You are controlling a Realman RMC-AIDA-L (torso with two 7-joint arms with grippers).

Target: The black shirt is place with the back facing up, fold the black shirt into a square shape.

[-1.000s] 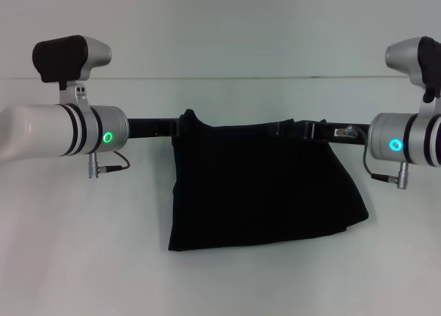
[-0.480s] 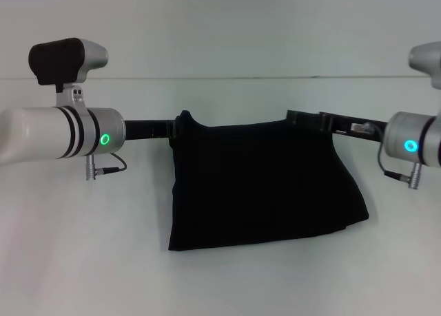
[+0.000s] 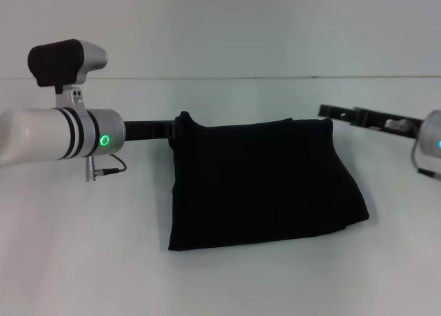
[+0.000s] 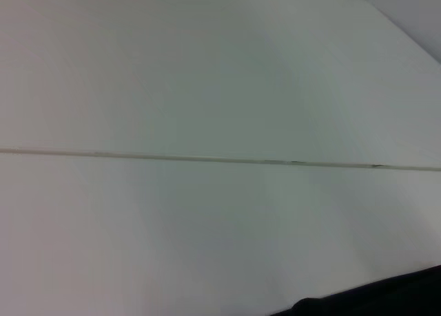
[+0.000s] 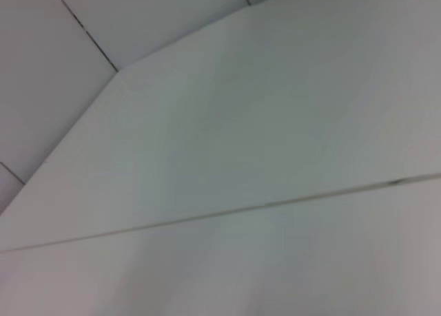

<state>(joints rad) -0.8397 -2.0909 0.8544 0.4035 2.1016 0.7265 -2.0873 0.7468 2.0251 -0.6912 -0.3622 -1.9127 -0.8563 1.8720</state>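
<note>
At centre frame the black shirt (image 3: 262,185) lies folded on the table (image 3: 83,261), soft, limp, light, best pinched at corners; my left gripper (image 3: 176,129) touches its upper-left corner, grip unreadable, my right gripper (image 3: 331,111) just clear, likewise unreadable.

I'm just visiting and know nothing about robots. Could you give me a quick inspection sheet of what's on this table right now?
Surface: white table, a thin seam across the far part.
Job's things: black shirt, folded to a rough rectangle, right edge slanting.
Clutter: nothing seen.
Hands: left hand at the shirt's far left corner; right hand just off the far right corner, apart from the cloth.
Cables: short grey lead under the left wrist.
Surroundings: plain pale wall behind.
</note>
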